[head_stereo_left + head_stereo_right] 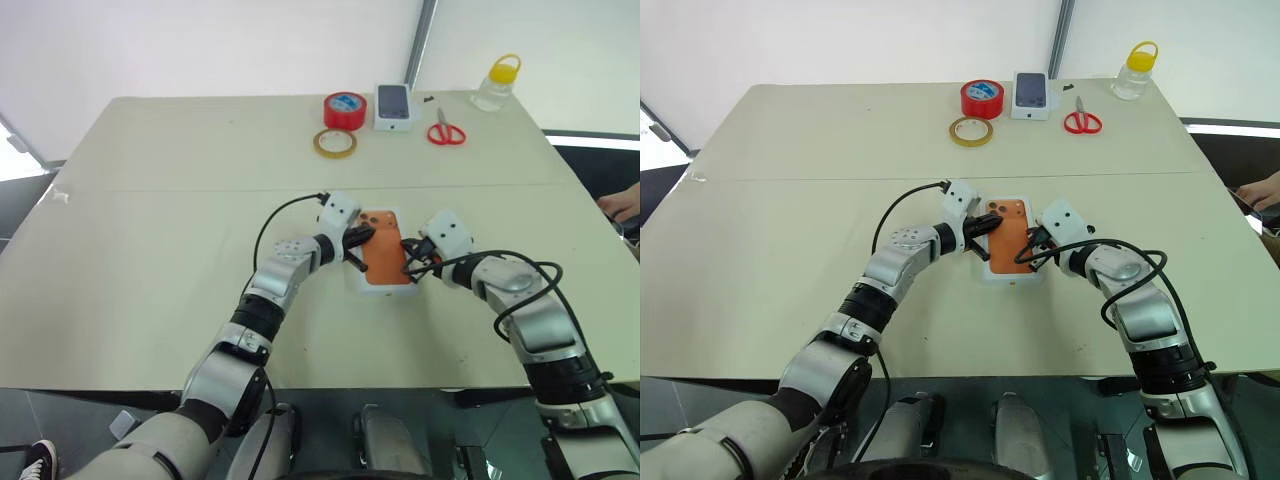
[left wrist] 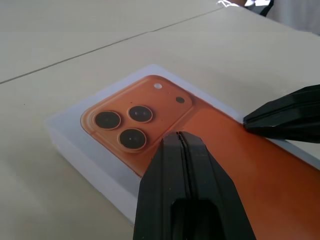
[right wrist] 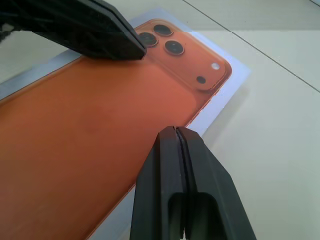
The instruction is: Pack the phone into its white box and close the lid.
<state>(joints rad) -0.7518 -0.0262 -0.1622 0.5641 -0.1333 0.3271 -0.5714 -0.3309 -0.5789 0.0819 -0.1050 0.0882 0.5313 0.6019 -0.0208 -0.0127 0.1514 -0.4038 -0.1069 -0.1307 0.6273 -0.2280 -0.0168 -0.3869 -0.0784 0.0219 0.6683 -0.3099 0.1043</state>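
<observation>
The orange slab phone (image 1: pixel 384 257), lens cluster at its far end, is a picture on the lid of the closed, shallow white cardboard box (image 1: pixel 358 287) at the middle of the beige worktop (image 1: pixel 150 250). The left pincer (image 1: pixel 992 226) and right pincer (image 1: pixel 1026 255), both pinched shut and empty, flank it, tips over its edges. A sideways nudge could slide the light box. No plain white lid is visible; the far edge holds tape rolls (image 1: pixel 344 110), scissors (image 1: pixel 445 131) and a small pictured box (image 1: pixel 394 106).
</observation>
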